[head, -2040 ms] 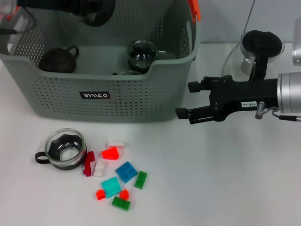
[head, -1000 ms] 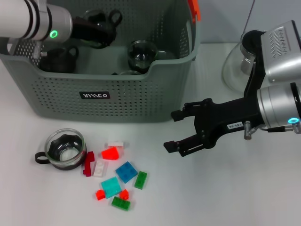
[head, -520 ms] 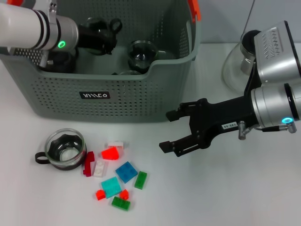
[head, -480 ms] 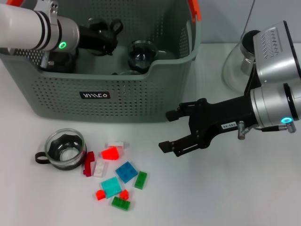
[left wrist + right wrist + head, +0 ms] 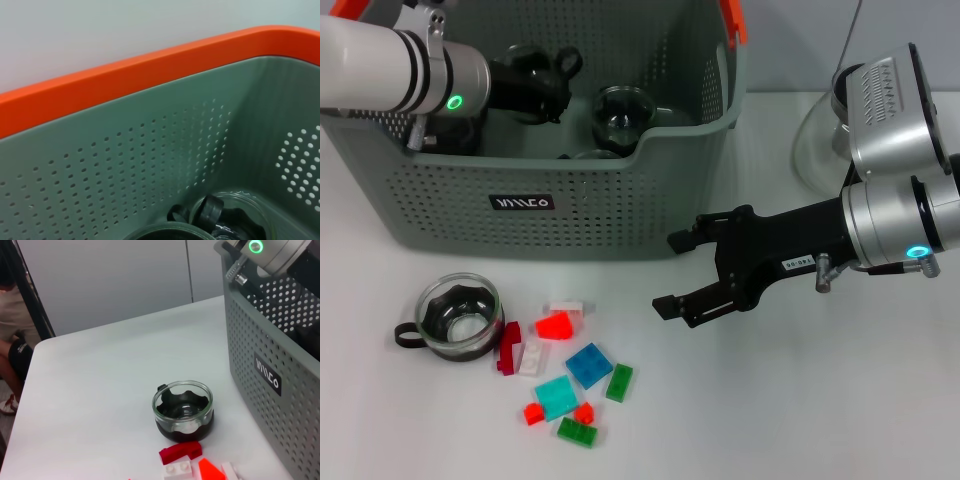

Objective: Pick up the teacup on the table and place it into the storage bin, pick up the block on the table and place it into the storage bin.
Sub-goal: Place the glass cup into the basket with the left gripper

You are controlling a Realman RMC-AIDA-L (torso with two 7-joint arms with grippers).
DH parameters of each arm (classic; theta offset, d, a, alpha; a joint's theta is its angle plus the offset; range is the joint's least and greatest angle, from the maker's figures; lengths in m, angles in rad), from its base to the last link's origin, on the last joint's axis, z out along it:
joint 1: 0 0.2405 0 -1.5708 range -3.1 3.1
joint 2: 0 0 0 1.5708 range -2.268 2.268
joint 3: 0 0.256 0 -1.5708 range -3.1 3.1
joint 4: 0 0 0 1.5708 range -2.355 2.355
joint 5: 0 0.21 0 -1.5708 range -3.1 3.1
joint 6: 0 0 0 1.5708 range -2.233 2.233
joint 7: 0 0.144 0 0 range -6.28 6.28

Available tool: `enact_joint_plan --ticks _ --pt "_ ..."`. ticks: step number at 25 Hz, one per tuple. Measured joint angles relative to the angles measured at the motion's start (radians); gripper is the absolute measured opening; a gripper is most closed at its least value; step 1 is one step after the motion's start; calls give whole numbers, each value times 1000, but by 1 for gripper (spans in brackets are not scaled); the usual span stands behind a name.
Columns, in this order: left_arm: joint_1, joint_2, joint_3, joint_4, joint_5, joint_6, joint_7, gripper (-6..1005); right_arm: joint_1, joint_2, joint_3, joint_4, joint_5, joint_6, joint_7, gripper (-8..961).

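Observation:
The grey-green storage bin stands at the back left. Above its inside, my left gripper is shut on a dark glass teacup whose handle points right. Another teacup, glass with a dark insert, sits on the table in front of the bin and also appears in the right wrist view. Several blocks lie beside it, among them a red one and a blue one. My right gripper hangs open to the right of the blocks, holding nothing.
More glass cups rest inside the bin. A glass carafe stands at the back right, partly behind my right arm. The left wrist view shows the bin's perforated wall and orange rim.
My right gripper has moved left and a little down, toward the blocks, staying open. My left arm has come down into the bin with the teacup.

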Motion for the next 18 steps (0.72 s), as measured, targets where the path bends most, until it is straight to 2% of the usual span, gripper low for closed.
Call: enact_joint_plan --ticks 12,18 --pt "-5 -7 6 15 0 11 0 162 2 0 0 0 0 9 0 946" --pt "-9 -6 20 23 0 16 0 343 3 0 4 0 0 10 0 946"
